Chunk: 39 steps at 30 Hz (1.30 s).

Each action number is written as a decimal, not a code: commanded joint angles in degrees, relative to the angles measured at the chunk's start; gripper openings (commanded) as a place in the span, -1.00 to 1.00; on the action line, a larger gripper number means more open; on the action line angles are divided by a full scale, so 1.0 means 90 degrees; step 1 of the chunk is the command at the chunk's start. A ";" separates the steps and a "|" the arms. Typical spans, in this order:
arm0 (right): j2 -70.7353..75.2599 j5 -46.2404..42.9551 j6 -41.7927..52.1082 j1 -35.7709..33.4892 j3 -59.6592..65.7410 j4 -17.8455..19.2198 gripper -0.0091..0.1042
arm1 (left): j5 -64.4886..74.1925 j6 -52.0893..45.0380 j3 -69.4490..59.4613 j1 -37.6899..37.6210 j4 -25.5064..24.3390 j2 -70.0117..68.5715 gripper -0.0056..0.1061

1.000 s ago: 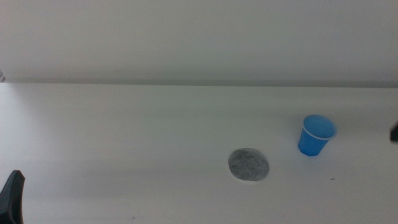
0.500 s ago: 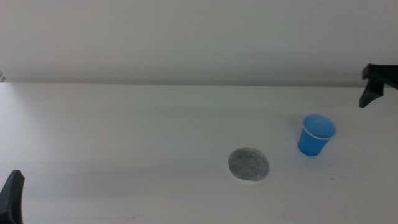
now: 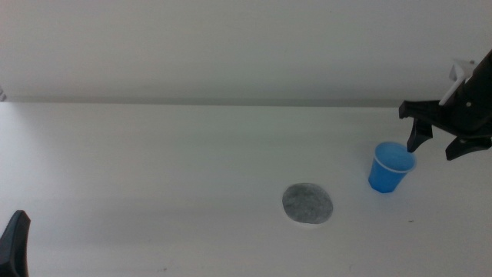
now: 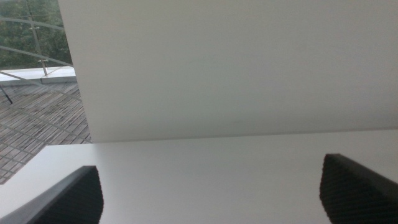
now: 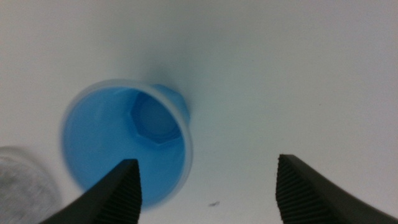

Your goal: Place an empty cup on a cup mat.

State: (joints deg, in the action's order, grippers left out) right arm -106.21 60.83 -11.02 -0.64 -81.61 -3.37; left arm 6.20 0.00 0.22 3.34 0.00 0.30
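The blue cup stands upright and empty on the white table, at the right. The grey cup mat lies flat to its left, apart from it. My right gripper is open, just above and to the right of the cup, touching nothing. In the right wrist view the cup sits by one jaw, the gripper is open, and the mat's edge shows at the corner. My left gripper waits at the bottom left edge, open and empty.
The white table ends at a plain white wall behind. The left wrist view shows the table's edge and an outdoor railing past the wall.
My right gripper has come in from the right edge and moved down and left, from near the wall to just above the cup. The cup, mat and left gripper have not moved.
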 commanded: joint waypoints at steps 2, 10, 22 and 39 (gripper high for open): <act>-0.0206 -0.0214 -0.0012 -0.0011 -0.0040 0.0048 0.18 | -0.0086 0.0000 -0.0261 -0.0053 0.0000 -0.0267 0.78; -0.0540 -0.0544 -0.0012 -0.0065 -0.0040 -0.0005 0.13 | -0.0086 0.0000 -0.0261 -0.0053 0.0000 -0.0267 0.78; -0.1104 -0.0905 -0.0012 -0.0311 -0.0040 0.0021 -0.42 | -0.0086 0.0000 -0.0261 -0.0053 0.0000 -0.0267 0.78; -0.0417 -0.0238 -0.0824 -0.2568 -0.0959 0.0002 -0.88 | -0.0086 0.0000 -0.0261 -0.0053 0.0000 -0.0267 0.78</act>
State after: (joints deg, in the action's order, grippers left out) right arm -108.01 56.72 -17.19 -21.79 -88.09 -3.47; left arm 6.20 0.00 0.22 3.34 0.00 0.30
